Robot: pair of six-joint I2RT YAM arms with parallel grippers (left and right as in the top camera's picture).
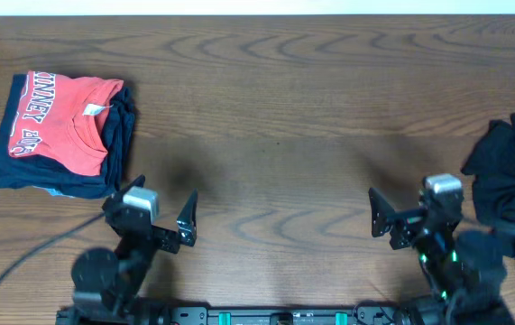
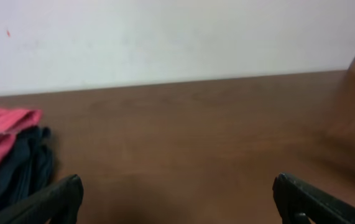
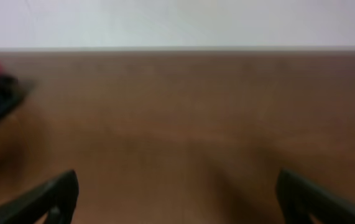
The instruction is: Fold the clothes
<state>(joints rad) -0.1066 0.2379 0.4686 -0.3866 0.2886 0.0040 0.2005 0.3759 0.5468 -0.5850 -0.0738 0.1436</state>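
Note:
The black T-shirt lies crumpled at the right edge of the wooden table, partly cut off by the frame in the overhead view. It shows in neither wrist view. My right gripper is open and empty, just left of the shirt and apart from it; it is also open over bare wood in the right wrist view. My left gripper is open and empty near the front left, and open in the left wrist view.
A folded red T-shirt with white lettering lies on a stack of navy-blue folded garments at the far left, just behind my left gripper. The stack also shows in the left wrist view. A white wall stands behind the table.

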